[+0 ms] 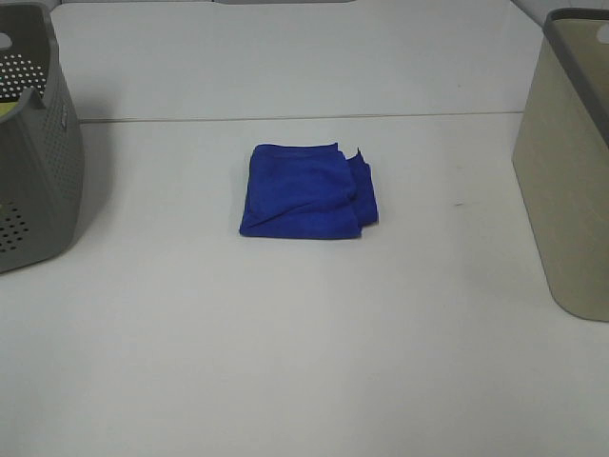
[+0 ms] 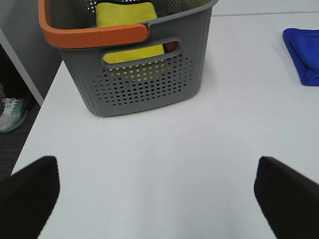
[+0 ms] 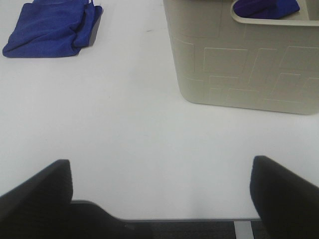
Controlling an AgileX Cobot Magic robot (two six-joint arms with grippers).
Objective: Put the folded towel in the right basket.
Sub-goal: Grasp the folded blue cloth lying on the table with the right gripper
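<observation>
Right pincer [image 3: 159,199]: spread wide, empty, hovering near table [image 1: 304,381] edge.
Left pincer [image 2: 159,199]: spread too, empty, facing grey basket [image 2: 144,84].
Towel [image 1: 304,190]: blue, folded, flat mid-table between baskets, untouched; pickup not yet begun.
Right basket [image 3: 239,69]: beige, open top, well apart from towel, blue cloth [image 3: 266,7] inside; right arm sits nearer, so likely its pick.

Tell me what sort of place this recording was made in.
Probably a robotics lab or test bench, not a home: a plain white table carries a staged set, one folded blue towel between a grey perforated basket and a beige basket. A sneaker shows past the table's edge.
</observation>
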